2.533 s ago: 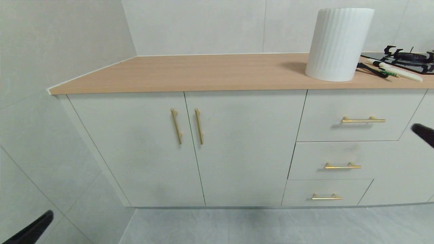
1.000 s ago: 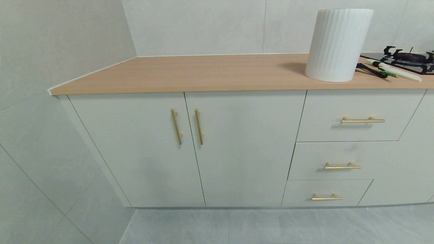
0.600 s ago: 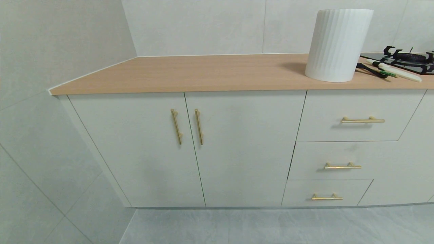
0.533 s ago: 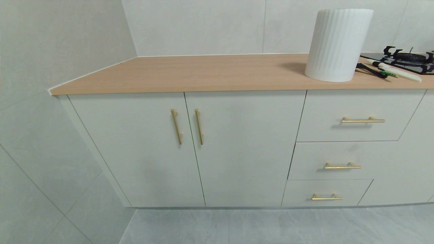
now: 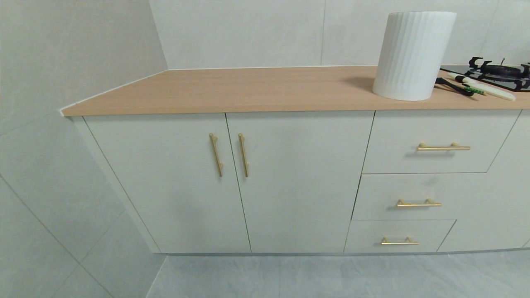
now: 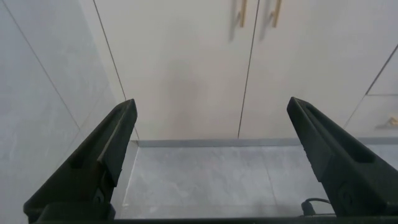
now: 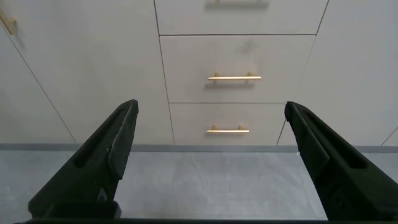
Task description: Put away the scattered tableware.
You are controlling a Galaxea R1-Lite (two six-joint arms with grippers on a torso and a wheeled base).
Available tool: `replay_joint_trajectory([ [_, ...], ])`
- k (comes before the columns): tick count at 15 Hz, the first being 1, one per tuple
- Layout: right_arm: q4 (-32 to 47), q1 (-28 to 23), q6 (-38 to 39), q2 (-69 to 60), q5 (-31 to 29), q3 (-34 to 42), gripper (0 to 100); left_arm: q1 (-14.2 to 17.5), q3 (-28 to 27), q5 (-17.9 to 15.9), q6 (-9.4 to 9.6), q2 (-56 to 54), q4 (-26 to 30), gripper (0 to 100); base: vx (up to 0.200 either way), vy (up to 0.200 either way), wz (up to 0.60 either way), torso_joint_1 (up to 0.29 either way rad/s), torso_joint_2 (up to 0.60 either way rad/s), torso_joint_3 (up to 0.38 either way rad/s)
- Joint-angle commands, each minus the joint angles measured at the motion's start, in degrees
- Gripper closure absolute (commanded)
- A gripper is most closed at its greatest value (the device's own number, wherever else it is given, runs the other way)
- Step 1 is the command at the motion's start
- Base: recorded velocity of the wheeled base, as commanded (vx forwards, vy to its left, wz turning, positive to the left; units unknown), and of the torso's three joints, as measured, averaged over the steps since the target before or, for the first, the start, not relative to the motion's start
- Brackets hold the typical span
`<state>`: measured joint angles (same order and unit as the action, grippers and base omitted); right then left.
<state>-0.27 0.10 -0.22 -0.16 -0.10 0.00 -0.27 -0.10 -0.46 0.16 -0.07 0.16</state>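
My left hand (image 6: pixel 211 109) and right hand (image 7: pixel 211 107) hang spread and empty before the cabinet (image 5: pixel 298 178); utensils (image 5: pixel 474 88) lie beside the white holder (image 5: pixel 414 56) on the table (image 5: pixel 232 89).

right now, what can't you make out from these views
Inside of the white holder: head view, its own wall hides it.
Utensils beside it: head view, too small to identify.
Stove grate: head view, cut off by the edge.
Cabinet contents: every view, closed doors and drawers.
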Motion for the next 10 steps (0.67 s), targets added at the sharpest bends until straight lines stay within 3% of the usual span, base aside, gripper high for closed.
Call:
replay_joint_trajectory([
  [1, 0.0, -0.01, 0.04, 0.16, 0.01, 0.0, 0, 0.0, 0.01, 0.02, 0.02, 0.07, 0.02, 0, 0.0, -0.2, 0.0, 0.002, 0.0, 0.002],
  [10, 0.0, -0.01, 0.13, 0.16, 0.01, 0.0, 0, 0.0, 0.01, 0.02, 0.02, 0.07, -0.07, 0, 0.0, -0.2, 0.0, 0.004, 0.0, 0.002],
])
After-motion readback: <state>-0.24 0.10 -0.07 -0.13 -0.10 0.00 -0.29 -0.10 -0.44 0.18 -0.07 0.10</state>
